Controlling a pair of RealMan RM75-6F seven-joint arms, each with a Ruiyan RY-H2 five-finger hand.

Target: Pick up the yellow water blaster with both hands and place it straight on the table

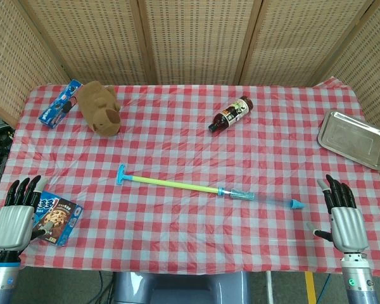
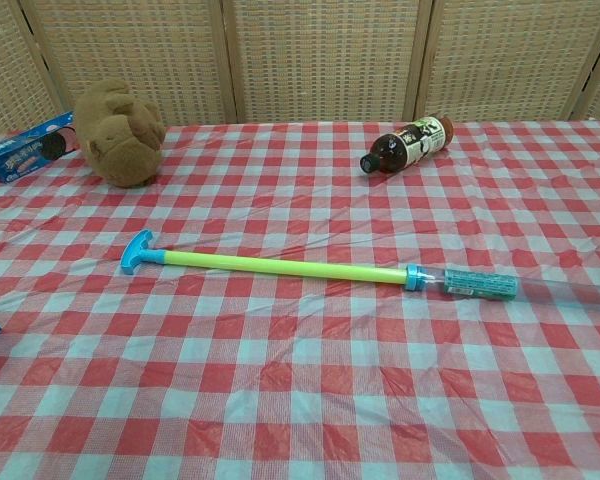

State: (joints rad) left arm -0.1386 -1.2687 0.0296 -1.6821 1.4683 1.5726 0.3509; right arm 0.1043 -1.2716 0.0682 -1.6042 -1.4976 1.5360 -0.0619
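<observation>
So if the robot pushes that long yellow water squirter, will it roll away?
The yellow water blaster is a thin round tube, so it might roll a little. Its flat blue handle would probably stop it. It looks like light, stiff plastic, likely easy to lift without bending.

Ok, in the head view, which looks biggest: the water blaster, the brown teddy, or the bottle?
By length, largest to smallest:
1. Yellow water blaster, longest by far.
2. Brown plush toy, much bulkier.
3. Dark bottle, slimmest.
Toy and bottle look about equally long, so that ranking is unsure.
</observation>
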